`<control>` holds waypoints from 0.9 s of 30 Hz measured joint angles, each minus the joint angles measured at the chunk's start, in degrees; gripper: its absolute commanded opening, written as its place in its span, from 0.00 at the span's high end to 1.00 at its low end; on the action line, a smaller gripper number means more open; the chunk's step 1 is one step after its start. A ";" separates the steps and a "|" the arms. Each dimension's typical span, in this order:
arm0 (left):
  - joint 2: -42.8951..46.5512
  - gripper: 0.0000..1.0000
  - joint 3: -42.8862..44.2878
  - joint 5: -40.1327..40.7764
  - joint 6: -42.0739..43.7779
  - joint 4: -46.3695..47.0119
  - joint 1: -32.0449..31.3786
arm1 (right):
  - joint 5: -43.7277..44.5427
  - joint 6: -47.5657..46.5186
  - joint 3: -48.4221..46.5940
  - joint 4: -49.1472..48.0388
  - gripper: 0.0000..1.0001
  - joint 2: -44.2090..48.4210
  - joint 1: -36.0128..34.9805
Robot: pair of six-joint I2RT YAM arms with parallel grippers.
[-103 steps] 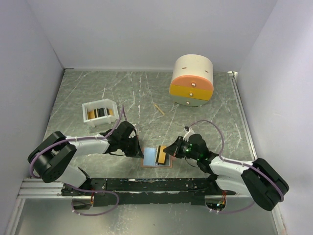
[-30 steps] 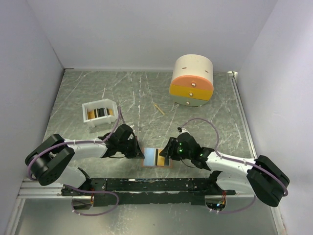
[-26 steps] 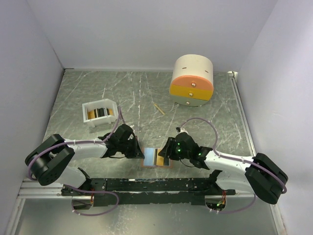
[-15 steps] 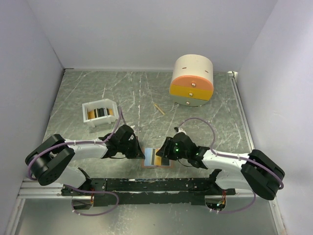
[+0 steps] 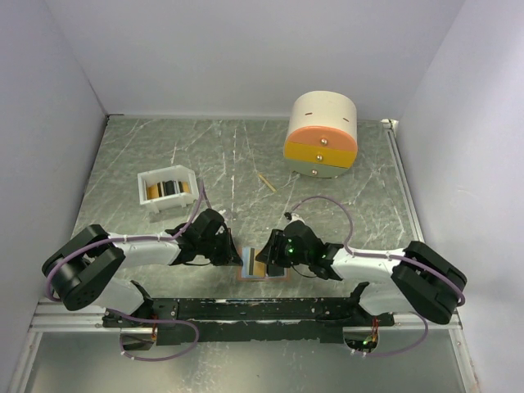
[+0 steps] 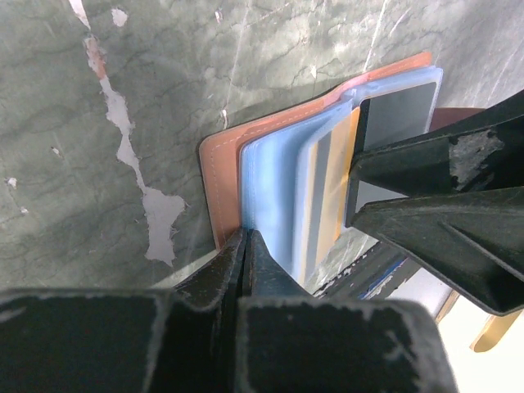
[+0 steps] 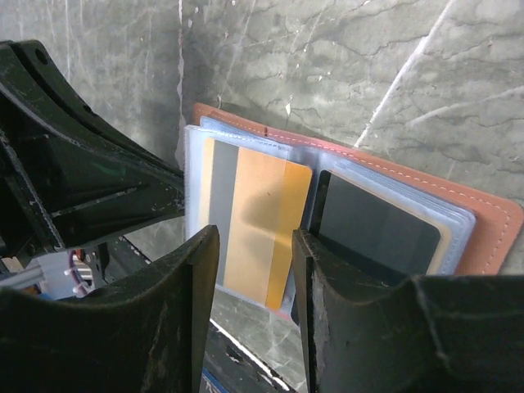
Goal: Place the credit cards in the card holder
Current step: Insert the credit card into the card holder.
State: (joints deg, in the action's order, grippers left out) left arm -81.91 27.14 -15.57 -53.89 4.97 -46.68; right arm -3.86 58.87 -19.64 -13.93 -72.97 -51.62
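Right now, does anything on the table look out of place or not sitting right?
Yes: the gold card is only partly in the card holder, its right end poking out of the clear sleeve. A thin wooden stick lies loose near the drawer box.

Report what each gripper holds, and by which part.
The left gripper is shut on the salmon-pink card holder's light blue plastic sleeve, at its edge. The right gripper straddles the gold-yellow card; a grip cannot be confirmed.

Both grippers, left [image 5: 232, 255] and right [image 5: 264, 260], crowd the open card holder [image 5: 264, 271] from either side. Behind it the table [image 5: 237, 155] lies open between tray [image 5: 167, 187] and drawer box [image 5: 321, 134], save a stick [image 5: 265, 182].
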 measured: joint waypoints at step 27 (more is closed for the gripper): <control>-0.70 0.93 0.90 0.15 -0.07 -0.81 -0.31 | -3.28 -5.57 -0.48 -2.67 0.67 -2.29 -0.68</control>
State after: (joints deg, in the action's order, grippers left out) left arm -82.61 28.03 -15.42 -53.95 4.16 -46.98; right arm -7.14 53.30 -20.12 -16.60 -75.26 -52.29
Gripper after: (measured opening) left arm 0.075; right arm 0.328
